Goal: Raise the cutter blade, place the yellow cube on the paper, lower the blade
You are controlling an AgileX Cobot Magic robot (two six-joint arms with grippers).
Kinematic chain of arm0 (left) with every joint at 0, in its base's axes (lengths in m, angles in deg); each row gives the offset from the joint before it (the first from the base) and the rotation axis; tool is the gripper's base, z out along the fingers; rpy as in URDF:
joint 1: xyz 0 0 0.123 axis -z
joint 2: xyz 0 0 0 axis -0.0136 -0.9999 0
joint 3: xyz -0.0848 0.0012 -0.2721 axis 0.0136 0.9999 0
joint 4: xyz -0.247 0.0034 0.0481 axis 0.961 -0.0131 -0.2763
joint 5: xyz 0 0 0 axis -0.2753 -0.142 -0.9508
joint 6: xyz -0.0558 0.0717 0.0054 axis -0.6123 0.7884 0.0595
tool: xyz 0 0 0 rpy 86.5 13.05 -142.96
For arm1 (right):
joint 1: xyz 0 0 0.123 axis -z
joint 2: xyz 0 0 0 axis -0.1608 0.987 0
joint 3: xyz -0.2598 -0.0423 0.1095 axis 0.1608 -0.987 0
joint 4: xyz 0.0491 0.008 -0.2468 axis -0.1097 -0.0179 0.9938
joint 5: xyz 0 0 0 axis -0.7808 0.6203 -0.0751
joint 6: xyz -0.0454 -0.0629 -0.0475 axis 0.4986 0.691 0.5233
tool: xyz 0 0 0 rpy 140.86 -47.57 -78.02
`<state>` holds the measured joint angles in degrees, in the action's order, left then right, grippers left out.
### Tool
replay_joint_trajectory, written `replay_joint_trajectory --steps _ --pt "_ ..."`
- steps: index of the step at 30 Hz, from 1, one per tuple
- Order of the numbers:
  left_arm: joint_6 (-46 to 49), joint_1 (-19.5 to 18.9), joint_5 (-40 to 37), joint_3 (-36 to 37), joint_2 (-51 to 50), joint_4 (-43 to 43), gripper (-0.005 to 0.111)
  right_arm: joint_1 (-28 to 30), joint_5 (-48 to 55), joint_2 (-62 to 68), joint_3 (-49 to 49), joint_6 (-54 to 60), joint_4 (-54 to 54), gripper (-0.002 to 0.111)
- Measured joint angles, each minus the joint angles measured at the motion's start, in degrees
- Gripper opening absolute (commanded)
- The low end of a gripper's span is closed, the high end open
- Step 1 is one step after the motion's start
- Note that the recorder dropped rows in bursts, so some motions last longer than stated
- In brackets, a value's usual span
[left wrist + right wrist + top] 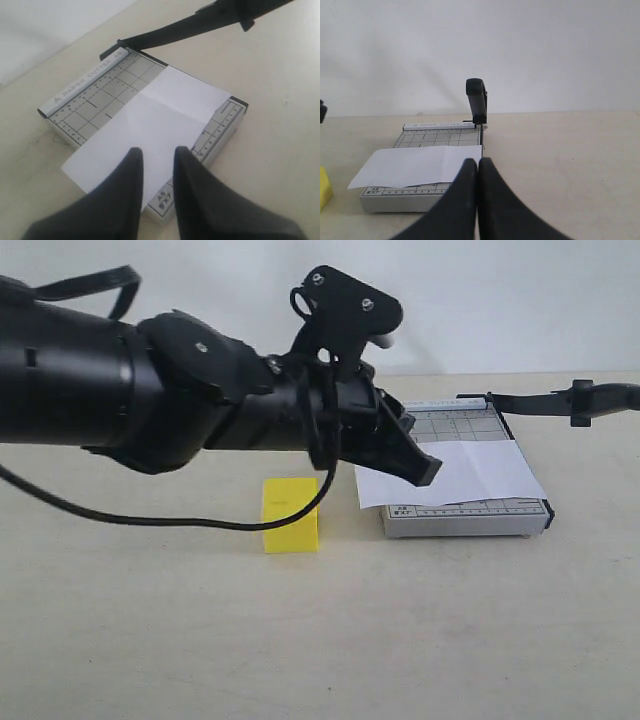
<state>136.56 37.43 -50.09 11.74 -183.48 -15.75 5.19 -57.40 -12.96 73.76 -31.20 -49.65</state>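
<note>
cutter blade (pixel 476 97) is standing raised and unheld, right gripper (pixel 478 162) is sitting closed on nothing, left gripper (pixel 156 152) is hovering empty, slightly parted, over the paper (pixel 150 115), yellow cube (pixel 290 515) is lying on the surface (pixel 150 640) beside it, so reaching for it is likely risking a dragged paper or a jolted-down cutter blade.

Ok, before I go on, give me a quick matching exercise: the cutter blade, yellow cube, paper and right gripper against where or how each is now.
Things:
1. long black cutter blade lever
2. bright yellow solid cube
3. white paper sheet
4. black right gripper

States:
A. on the beige table, beside the grey gridded trimmer board
B. fingers pressed together, empty
C. raised off the board
D. lying across the board, overhanging its edge

Pairs: 1-C, 2-A, 3-D, 4-B.
</note>
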Motion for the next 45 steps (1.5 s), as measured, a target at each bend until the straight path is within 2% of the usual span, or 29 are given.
replay_joint_trajectory --steps 1,9,21,35,45 --pt "0.11 0.00 0.41 -0.97 -1.12 0.00 0.004 0.00 0.00 0.00 0.00 0.00 0.00 0.000" --pt "0.72 0.00 3.39 -6.97 -9.10 -1.90 0.004 0.00 0.00 0.00 0.00 0.00 0.00 0.000" --pt "0.81 0.13 9.16 -9.44 -15.26 -5.42 0.004 0.00 0.00 0.00 0.00 0.00 0.00 0.000" --pt "0.81 0.13 9.62 -17.62 -23.03 -5.67 0.004 0.00 0.00 0.00 0.00 0.00 0.00 0.000" --pt "0.81 0.13 9.76 -18.19 -26.89 -5.67 0.004 0.00 0.00 0.00 0.00 0.00 0.00 0.000"
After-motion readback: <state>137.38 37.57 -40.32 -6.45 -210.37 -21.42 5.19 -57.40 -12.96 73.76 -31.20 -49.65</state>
